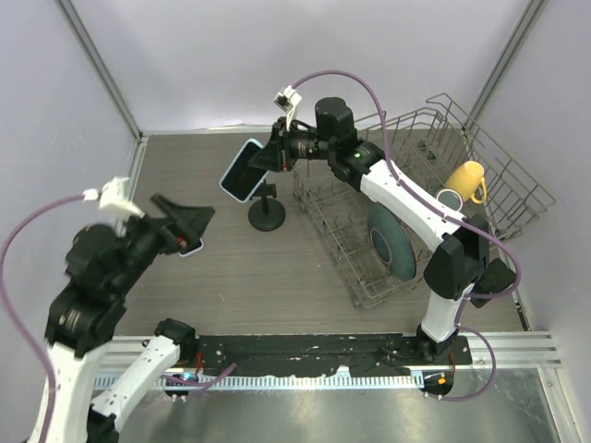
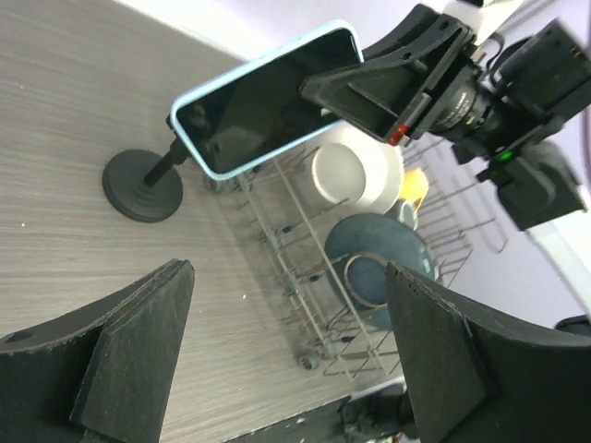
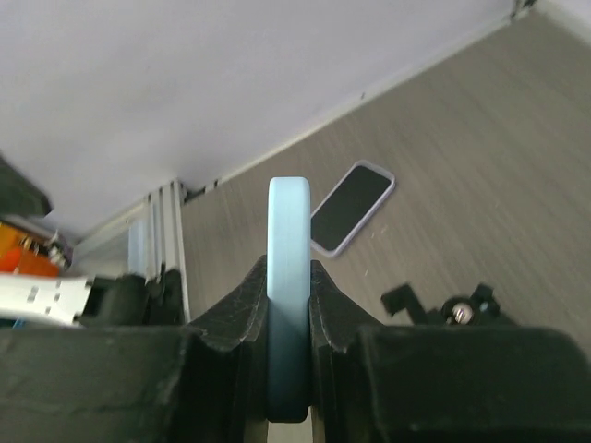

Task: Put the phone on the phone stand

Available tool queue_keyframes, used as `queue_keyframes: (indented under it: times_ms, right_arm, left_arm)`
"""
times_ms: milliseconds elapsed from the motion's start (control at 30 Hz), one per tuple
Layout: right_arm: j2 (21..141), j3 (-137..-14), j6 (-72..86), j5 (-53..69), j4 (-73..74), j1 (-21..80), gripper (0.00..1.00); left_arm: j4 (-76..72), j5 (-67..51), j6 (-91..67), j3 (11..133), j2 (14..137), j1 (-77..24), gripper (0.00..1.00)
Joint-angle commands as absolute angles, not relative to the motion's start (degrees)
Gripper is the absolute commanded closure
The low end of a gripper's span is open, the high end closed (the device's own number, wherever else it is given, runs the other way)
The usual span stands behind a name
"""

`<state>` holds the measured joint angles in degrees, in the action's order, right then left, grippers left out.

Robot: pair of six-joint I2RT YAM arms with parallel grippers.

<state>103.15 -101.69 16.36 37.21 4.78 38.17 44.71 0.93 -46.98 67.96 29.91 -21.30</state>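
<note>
Right gripper (image 1: 262, 159) pinches the phone (image 1: 243, 171) across its pale blue case and holds it tilted in the air, screen dark, close over the head of the phone stand (image 1: 267, 215); whether they touch cannot be told. Left gripper (image 1: 190, 224) hangs with jaws spread wide and empty above a second phone (image 3: 353, 208) lying flat on the table (image 1: 231, 277). A wire dish rack (image 1: 346, 263) stands just beside the stand.
</note>
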Motion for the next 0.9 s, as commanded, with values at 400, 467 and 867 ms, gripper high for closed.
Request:
queue_keyframes:
  times_ms: [400, 467, 867]
  right_arm:
    - [89.0, -79.7, 4.5, 59.5, 1.2, 36.9, 1.0]
    - [87.2, -76.6, 7.6, 61.5, -4.7, 36.9, 1.0]
    - [84.7, -74.4, 13.1, 63.9, -12.7, 39.9, 1.0]
  left_arm:
    - [40.7, -37.1, -20.0, 73.4, 60.2, -21.3, 0.21]
    - [41.0, -38.8, -19.6, 72.8, 60.0, -21.3, 0.21]
    - [44.8, -47.6, -16.2, 68.6, 59.9, -21.4, 0.63]
